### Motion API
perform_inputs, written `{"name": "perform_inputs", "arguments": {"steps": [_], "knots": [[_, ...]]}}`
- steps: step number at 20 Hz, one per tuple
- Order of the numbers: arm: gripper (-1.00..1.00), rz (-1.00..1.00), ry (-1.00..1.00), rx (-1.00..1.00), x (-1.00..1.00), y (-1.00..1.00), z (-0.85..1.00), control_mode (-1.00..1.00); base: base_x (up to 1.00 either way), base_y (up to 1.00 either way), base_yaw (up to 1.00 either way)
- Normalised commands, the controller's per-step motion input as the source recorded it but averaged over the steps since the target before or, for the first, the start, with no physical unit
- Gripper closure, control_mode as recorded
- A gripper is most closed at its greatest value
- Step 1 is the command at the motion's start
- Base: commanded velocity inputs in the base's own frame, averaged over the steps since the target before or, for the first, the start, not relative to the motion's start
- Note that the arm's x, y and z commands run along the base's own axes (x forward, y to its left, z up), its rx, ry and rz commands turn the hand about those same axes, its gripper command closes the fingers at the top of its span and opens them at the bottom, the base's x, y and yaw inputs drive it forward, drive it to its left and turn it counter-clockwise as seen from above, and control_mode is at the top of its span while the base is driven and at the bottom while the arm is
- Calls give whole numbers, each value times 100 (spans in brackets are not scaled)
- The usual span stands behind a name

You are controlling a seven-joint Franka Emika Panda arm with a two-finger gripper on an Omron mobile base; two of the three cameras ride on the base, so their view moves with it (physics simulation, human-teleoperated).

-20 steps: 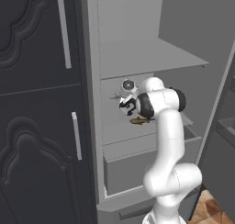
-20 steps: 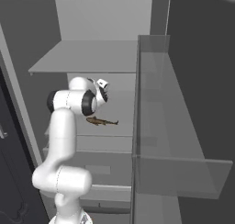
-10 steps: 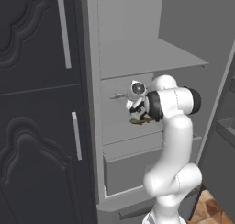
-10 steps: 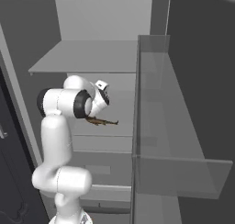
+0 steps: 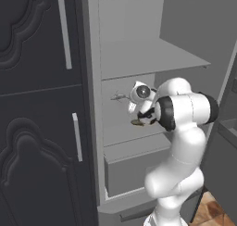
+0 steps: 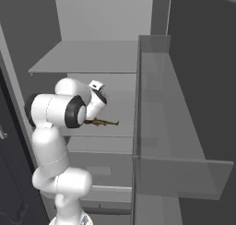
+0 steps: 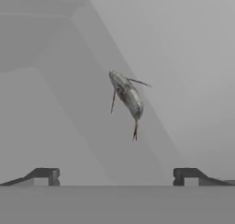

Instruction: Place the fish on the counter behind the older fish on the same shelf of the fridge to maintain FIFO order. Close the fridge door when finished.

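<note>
- Dark cabinet doors: ornate panels with silver bar handles, left third of the left base view.
- Fridge: plain grey, standing open, light-grey interior across the centre of both base views.
- Higher shelf: bare grey slab, upper centre of the left base view.
- Shelf: flat light-grey surface at mid-height of the right base view; boxy grey drawer front directly below it.
- Silvery-grey fish: slim, centre of the hand view, lying free on the shelf near its back wall; in the left base view a small grey sliver just left of the hand.
- Older fish: slim, golden-brown, centre-left of the right base view, on the same shelf, nearer the front edge than the grey fish.
- Gripper: two dark fingertips far apart at the bottom of the hand view, spread wide with nothing between them; the grey fish lies apart from them.
- Fridge door: tall grey panel swung out, right half of the right base view, with a clear door bin on its inner face.
</note>
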Motion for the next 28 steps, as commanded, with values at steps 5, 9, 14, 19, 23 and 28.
{"name": "perform_inputs", "arguments": {"steps": [5,9,14,19,23,28], "knots": [[-100,-3,0,6,-63,11,57,-100,0,0,0],[-100,-5,0,4,-58,9,88,-100,0,0,0],[-100,-5,0,4,-50,11,78,-100,0,0,0],[-100,-6,0,6,-63,9,60,-100,0,0,0],[-100,-8,2,9,-62,0,74,-100,0,0,0],[-100,-9,12,13,-62,0,75,-100,0,0,0]]}}
